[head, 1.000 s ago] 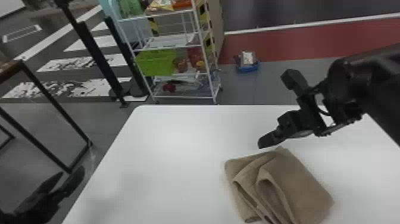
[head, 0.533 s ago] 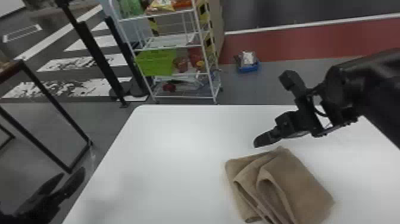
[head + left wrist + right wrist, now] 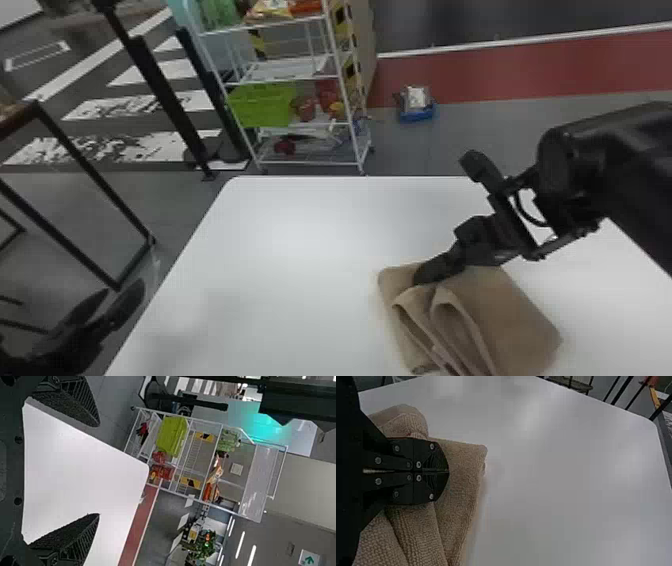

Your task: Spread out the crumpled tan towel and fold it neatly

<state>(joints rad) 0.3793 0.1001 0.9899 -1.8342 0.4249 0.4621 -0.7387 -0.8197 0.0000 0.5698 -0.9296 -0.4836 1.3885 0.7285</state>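
Two open loops in one tan terry-cloth towel [image 3: 510,310], lying in the head view on the right-hand part of a smooth white table [image 3: 280,240], apart from the far edge and well apart from the far left corner. Gathered into a compact bundle, with uneven layers between the loops. Over it, from the right side, a black two-fingered right gripper [image 3: 420,278], tips down at the bundle's far side, just beside the tops of the loops. Beyond the table's left edge, low down, a matching black left gripper [image 3: 126,288], parked. Judged as the folding and tidying step, roughly compact already but far from neat. In the left wrist view, left fingers wide apart, holding nothing, with the table between them and, farther off, a white wire rack [image 3: 258,481] carrying a lime-green plastic bin [image 3: 171,435]. In the right wrist view, right fingers closed together along a thin seam, with no cloth seen between; set over the towel, short of a rounded towel corner. Cannot tell how firmly pressed down. Next, probably best to press and sweep the loops flat, or else to lift a little, open, and pinch a single layer by its edge; slow going advised, to avoid dragging the whole bundle or adding another crease.
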